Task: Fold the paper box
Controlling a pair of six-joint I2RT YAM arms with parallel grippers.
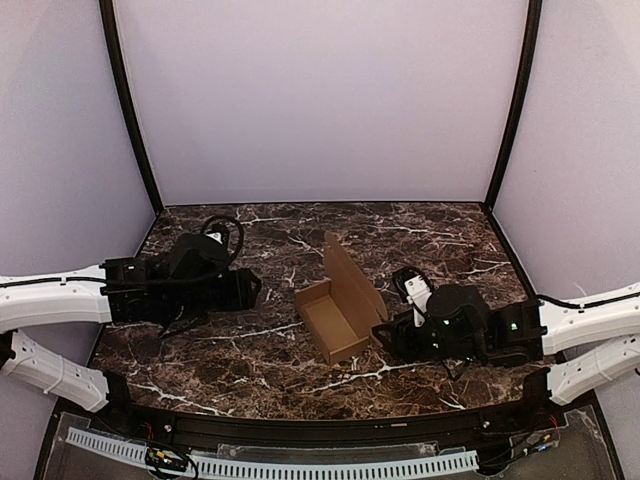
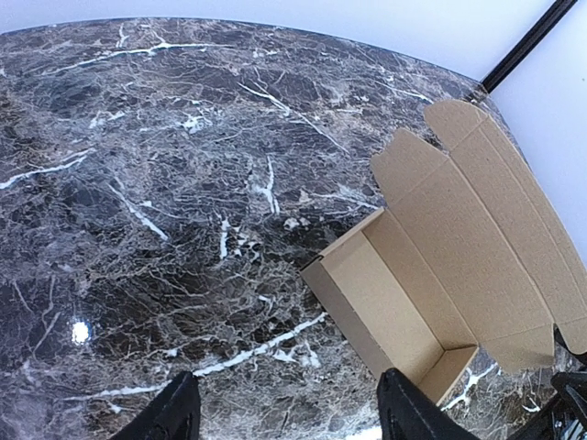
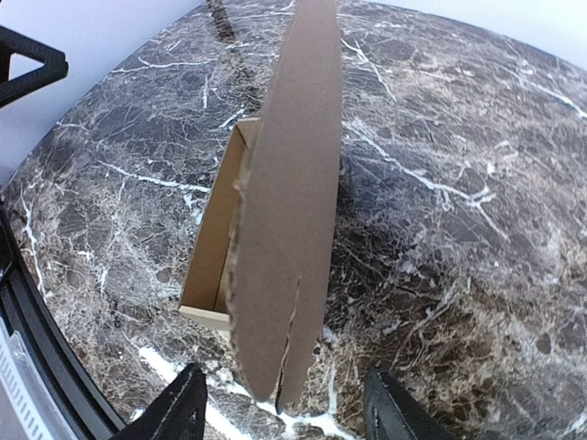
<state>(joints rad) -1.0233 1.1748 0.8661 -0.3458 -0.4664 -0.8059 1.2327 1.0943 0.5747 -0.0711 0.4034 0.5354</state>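
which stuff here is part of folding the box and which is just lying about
Part of the job: paper box, tray formed, lid flap standing up; left gripper, open; right gripper, open by the flap.
Not part of it: marble table; black frame posts; white cable chain along the near edge.

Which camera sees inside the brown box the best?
The left wrist view: the paper box faces it, open, its inside and raised lid showing. The top view shows the box small; the right wrist view shows mostly the lid's back.
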